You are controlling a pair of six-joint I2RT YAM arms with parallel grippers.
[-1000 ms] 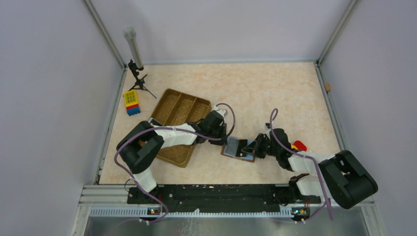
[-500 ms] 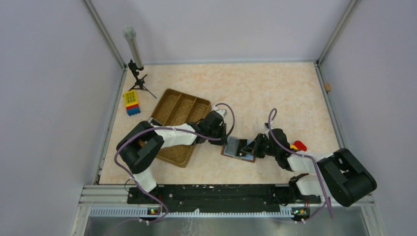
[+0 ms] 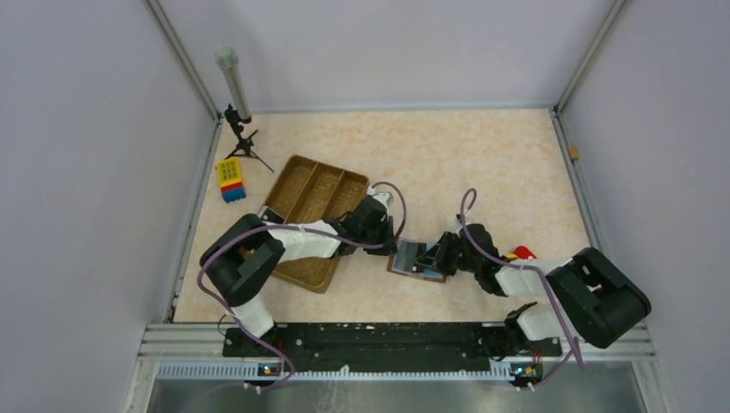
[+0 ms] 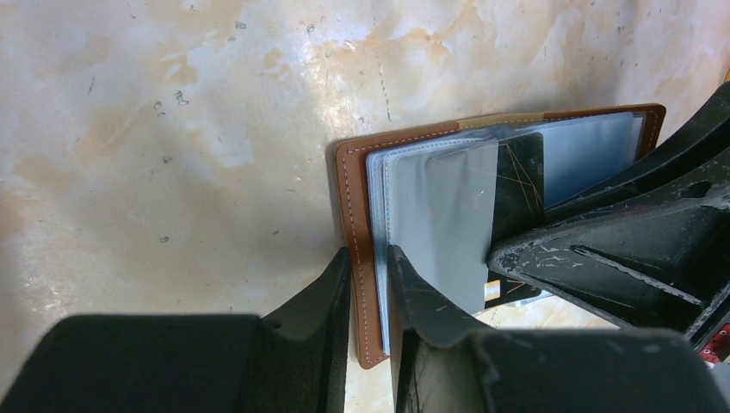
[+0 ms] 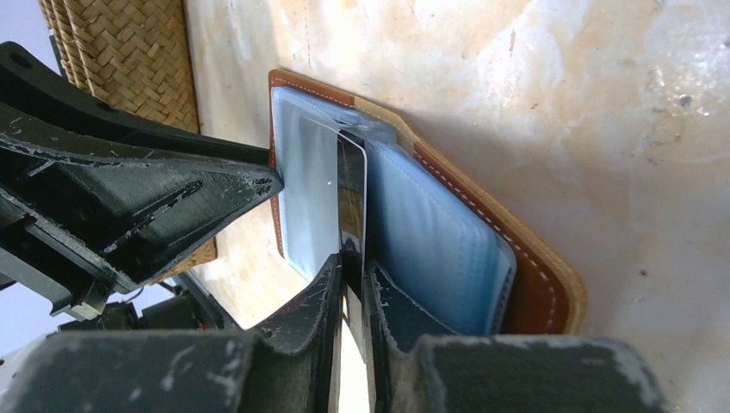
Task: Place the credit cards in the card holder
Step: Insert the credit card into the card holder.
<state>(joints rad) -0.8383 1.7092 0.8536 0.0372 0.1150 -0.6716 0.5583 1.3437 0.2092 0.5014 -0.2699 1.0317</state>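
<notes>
right gripper [image 5: 351, 274] and its credit card [image 5: 351, 191] now further left over the card holder [image 5: 538, 271], left gripper [image 4: 368, 260] about where it was

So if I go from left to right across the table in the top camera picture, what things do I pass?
yellow-and-blue block → woven tray → card holder → red thing → small tan piece by the right wall
</notes>
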